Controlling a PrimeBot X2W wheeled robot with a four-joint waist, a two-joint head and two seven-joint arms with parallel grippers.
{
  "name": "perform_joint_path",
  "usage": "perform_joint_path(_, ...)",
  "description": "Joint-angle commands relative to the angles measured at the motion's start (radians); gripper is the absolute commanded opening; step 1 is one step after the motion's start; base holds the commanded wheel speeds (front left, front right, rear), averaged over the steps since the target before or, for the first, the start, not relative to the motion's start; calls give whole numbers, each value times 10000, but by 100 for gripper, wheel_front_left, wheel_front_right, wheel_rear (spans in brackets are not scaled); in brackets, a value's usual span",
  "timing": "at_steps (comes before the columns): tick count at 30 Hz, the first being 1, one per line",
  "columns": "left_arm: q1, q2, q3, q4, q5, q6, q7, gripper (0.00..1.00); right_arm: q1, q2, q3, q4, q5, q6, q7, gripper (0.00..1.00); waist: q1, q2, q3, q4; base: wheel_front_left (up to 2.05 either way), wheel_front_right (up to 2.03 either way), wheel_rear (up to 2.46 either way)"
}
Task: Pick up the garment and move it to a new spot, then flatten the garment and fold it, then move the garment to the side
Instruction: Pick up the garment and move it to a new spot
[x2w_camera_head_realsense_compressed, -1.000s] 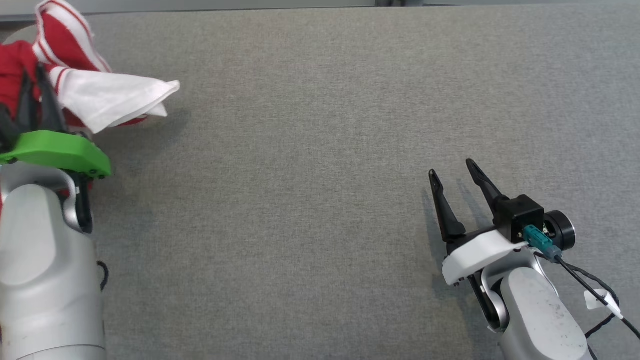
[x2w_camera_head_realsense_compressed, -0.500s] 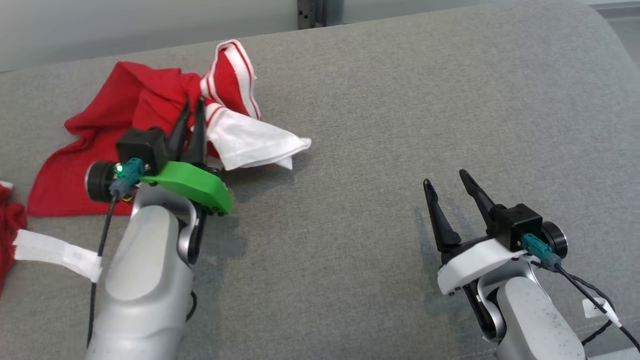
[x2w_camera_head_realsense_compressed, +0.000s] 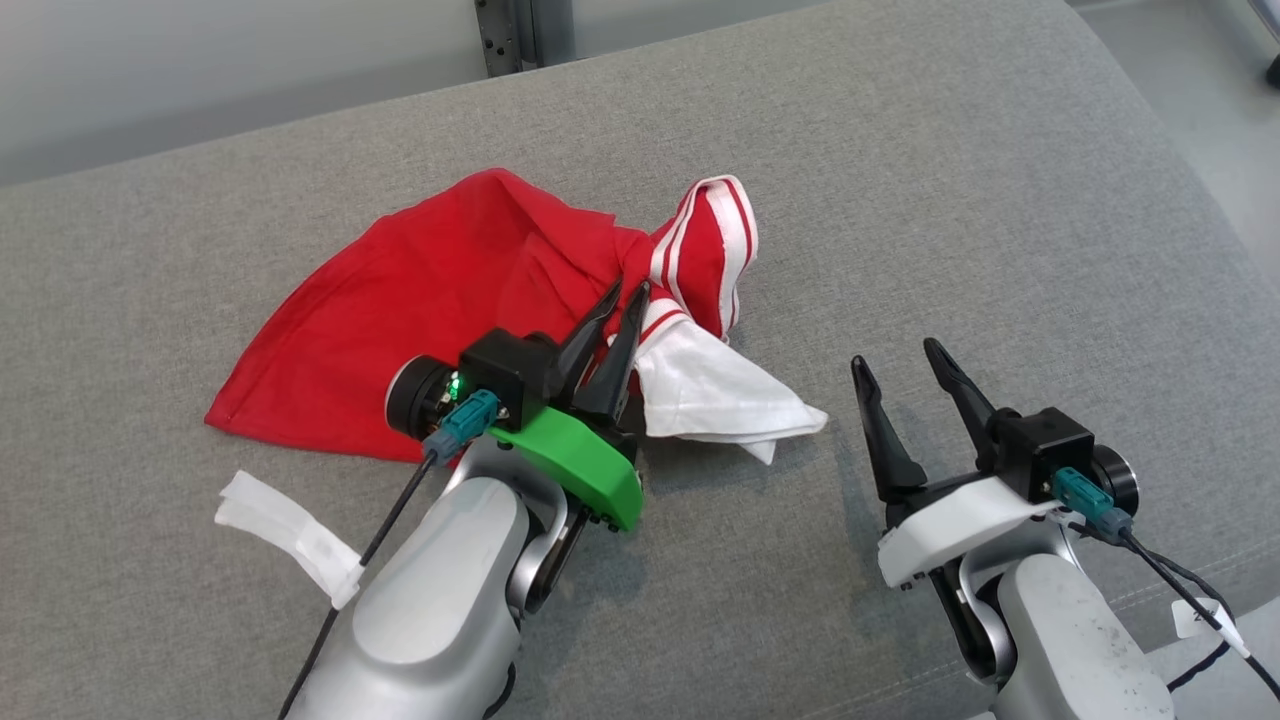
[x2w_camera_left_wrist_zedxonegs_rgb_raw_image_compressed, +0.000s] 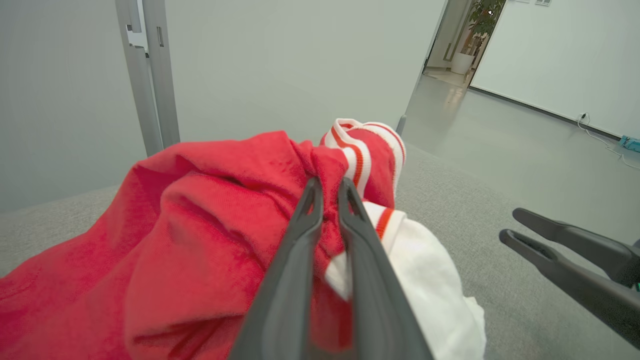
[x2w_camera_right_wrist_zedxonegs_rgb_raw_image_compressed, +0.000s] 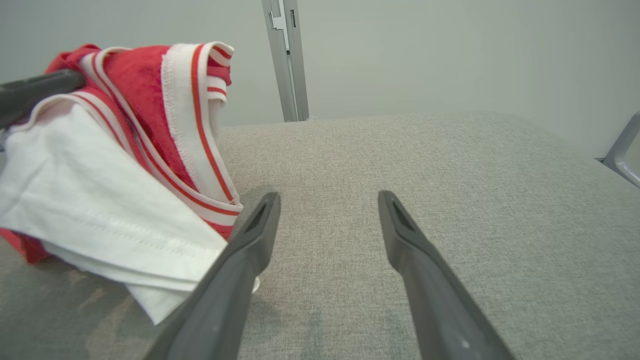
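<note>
The left gripper (x2w_camera_head_realsense_compressed: 628, 290) is nearly closed, its two dark fingers pinching a bunched fold of the red cotton garment with a white sleeve and red-and-white striped trim (x2w_camera_head_realsense_compressed: 420, 300). In the left wrist view the red cloth fills the narrow slit between the fingers of the left gripper (x2w_camera_left_wrist_zedxonegs_rgb_raw_image_compressed: 327, 187), and the garment (x2w_camera_left_wrist_zedxonegs_rgb_raw_image_compressed: 200, 225) is heaped up around them.

Ahead of and to the left of this gripper, the red body of the garment hangs in loose folds over the grey fabric-covered desk (x2w_camera_head_realsense_compressed: 900, 180). The striped cuff stands up just past the fingertips. The white sleeve droops to the gripper's right and hangs clear of the desk.

The right gripper (x2w_camera_head_realsense_compressed: 895, 355) stands wide apart with nothing between its fingers, low over bare desk. The tip of the white sleeve hangs just to its left, near but apart from it in the head view. In the right wrist view the right gripper (x2w_camera_right_wrist_zedxonegs_rgb_raw_image_compressed: 328, 196) points along the desk (x2w_camera_right_wrist_zedxonegs_rgb_raw_image_compressed: 450, 175), with the garment (x2w_camera_right_wrist_zedxonegs_rgb_raw_image_compressed: 100, 190) to the left of its left finger; whether they touch I cannot tell.

Behind the left gripper a white tape tag (x2w_camera_head_realsense_compressed: 290, 525) hangs on a black cable (x2w_camera_head_realsense_compressed: 390, 515).
</note>
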Motion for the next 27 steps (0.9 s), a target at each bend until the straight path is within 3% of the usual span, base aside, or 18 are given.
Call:
perform_joint_path(1,111,64,-43,-14,42,104,-7,74,116,-3,-35,-39,100,1,-31,100,0,-1,2,15,0,0,0)
perform_joint_path(2,154,62,-60,48,123,174,-7,100,124,-4,-59,-41,84,1,-31,100,0,-1,-8,37,0,0,0)
perform_joint_path(9,809,61,1017,134,756,589,-6,100,203,-5,-174,-44,81,1,-31,100,0,-1,-242,360,0,0,0)
perform_joint_path(20,3103,247,4488,-1120,2146,1088,-5,100,489,-10,-297,105,-55,1,-31,100,0,-1,-895,1133,0,0,0)
perform_joint_path(27,4685,153,6010,-1659,2872,942,-5,100,847,-7,-326,297,-123,1,-31,100,0,-1,-1533,1481,0,0,0)
